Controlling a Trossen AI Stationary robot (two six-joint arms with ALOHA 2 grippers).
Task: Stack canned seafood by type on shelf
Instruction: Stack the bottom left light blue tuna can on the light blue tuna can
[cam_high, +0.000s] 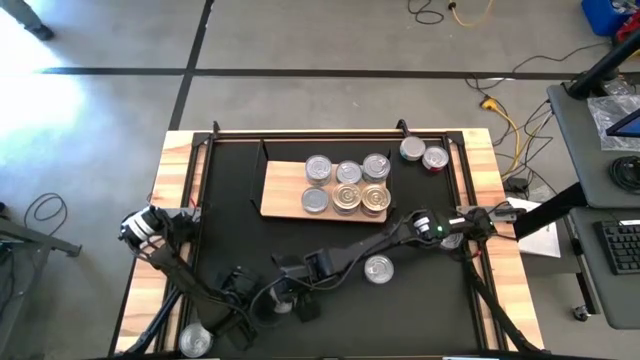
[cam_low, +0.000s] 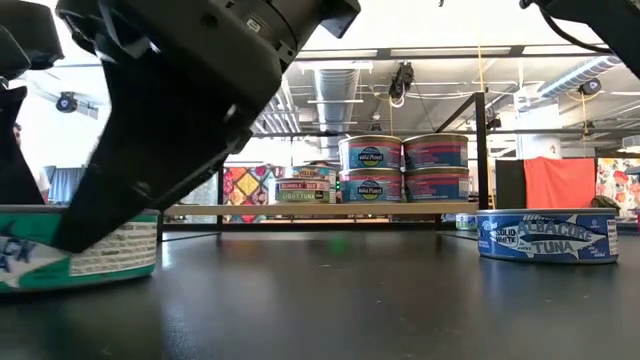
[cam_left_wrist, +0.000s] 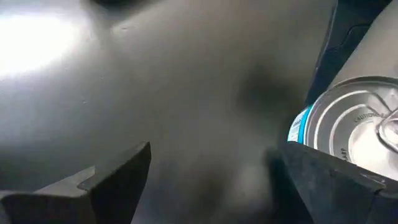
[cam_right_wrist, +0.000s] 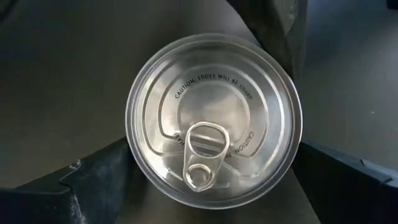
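Observation:
A silver-topped can (cam_right_wrist: 214, 118) with a green label (cam_low: 70, 255) stands on the black mat (cam_high: 230, 200), near the table's front and left of centre (cam_high: 283, 297). My right gripper (cam_right_wrist: 211, 149) hangs open over it, one finger on each side of the rim. My left gripper (cam_left_wrist: 211, 152) is open just left of that can (cam_left_wrist: 354, 124), with bare mat between its fingers. The shelf (cam_high: 285, 205) lies at the centre back; it bears several cans (cam_high: 346, 185), in stacks two high in the low view (cam_low: 402, 168).
A blue albacore tuna can (cam_high: 378, 268) stands on the mat right of centre. At the far right are two more cans (cam_high: 423, 154). Another can (cam_high: 195, 340) sits at the near left corner. My two arms cross the mat's front half.

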